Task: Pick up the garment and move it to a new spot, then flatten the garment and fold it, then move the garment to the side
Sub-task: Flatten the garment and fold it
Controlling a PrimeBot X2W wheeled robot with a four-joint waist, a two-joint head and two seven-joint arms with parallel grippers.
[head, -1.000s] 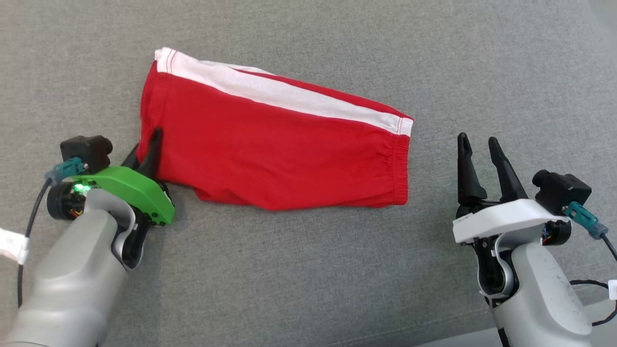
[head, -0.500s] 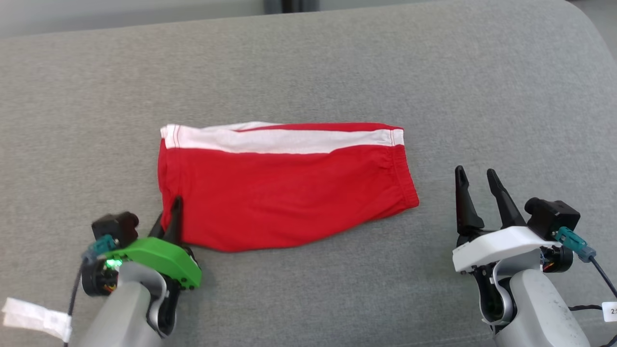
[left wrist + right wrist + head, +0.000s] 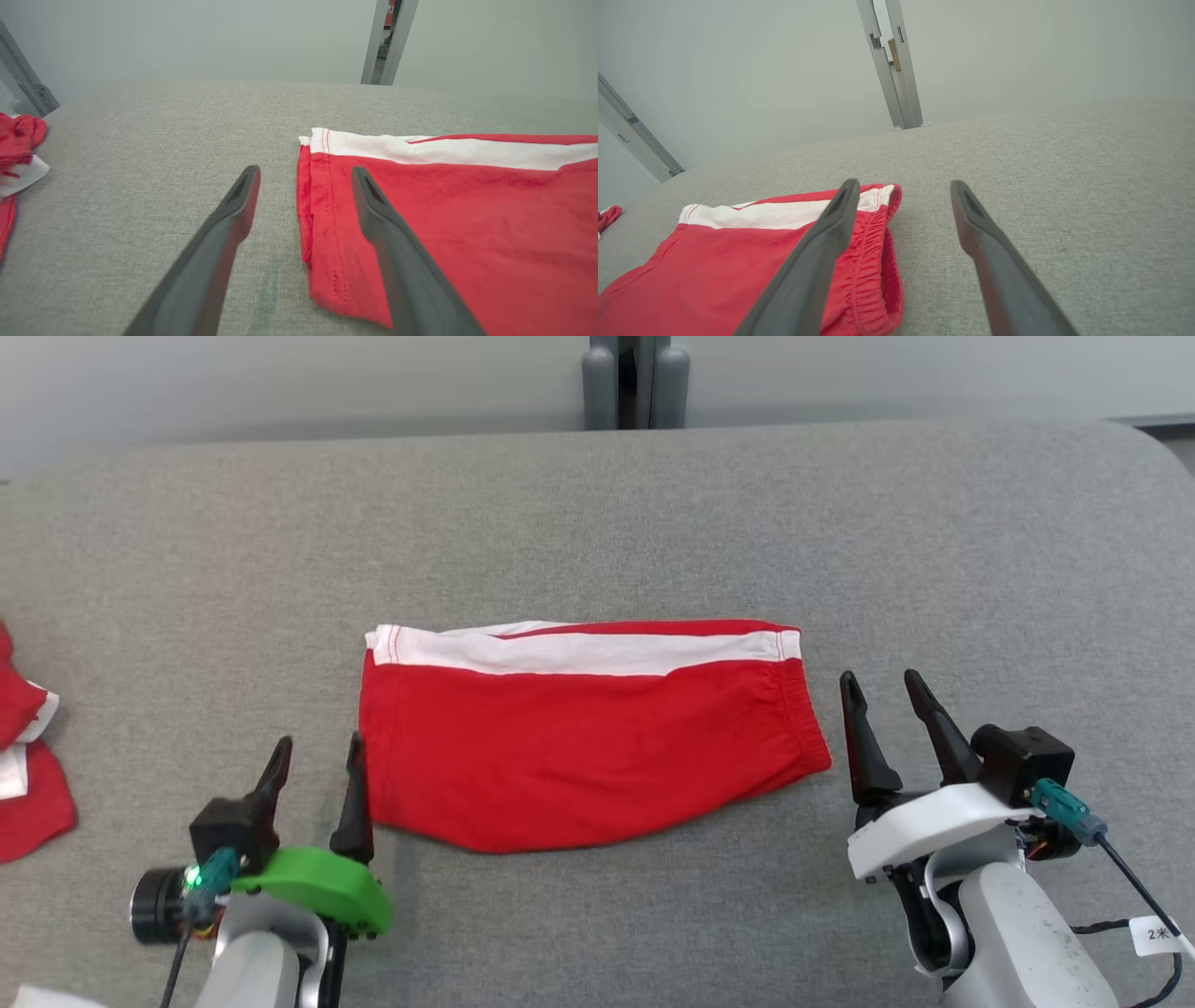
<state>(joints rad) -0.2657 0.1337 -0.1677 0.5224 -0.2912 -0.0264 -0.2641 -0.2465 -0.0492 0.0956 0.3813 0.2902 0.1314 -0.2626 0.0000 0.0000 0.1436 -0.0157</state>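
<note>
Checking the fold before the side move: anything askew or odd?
Slightly. The folded red shorts lie flat on the grey surface, but their near edge bows outward and the waistband end flares, so the outline isn't square. The left gripper and right gripper stand open beside their ends. More red cloth sits at the far left.

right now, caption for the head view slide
Red shorts flat on grey surface, open left hand and right hand flanking.
</note>
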